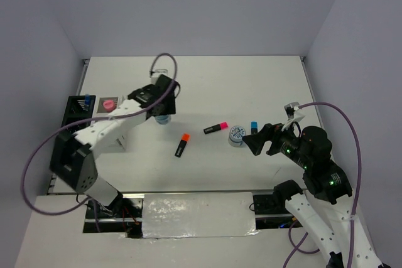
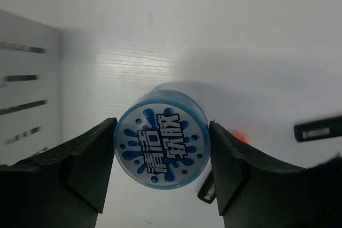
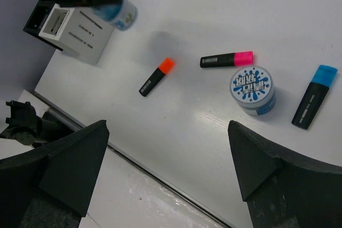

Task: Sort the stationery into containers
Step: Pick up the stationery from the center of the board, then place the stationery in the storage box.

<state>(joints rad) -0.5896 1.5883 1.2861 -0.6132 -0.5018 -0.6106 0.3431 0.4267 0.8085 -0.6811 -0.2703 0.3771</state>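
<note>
Left gripper (image 2: pixel 163 156) clamped on a round tin (image 2: pixel 160 143) near the white box (image 2: pixel 26 105) — fingers (image 2: pixel 85 169) bear on its rigid, smooth side wall, likely light but slippery, best gripped across the middle. Right gripper (image 3: pixel 168 156) gapes wide, empty, near the second tin (image 3: pixel 252 88).

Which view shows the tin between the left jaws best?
Left wrist: the tin sits at the lower centre, printed lid readable, jaws against both sides. Top external shows only a blue sliver, mostly hidden; right wrist shows its side, far off.
</note>
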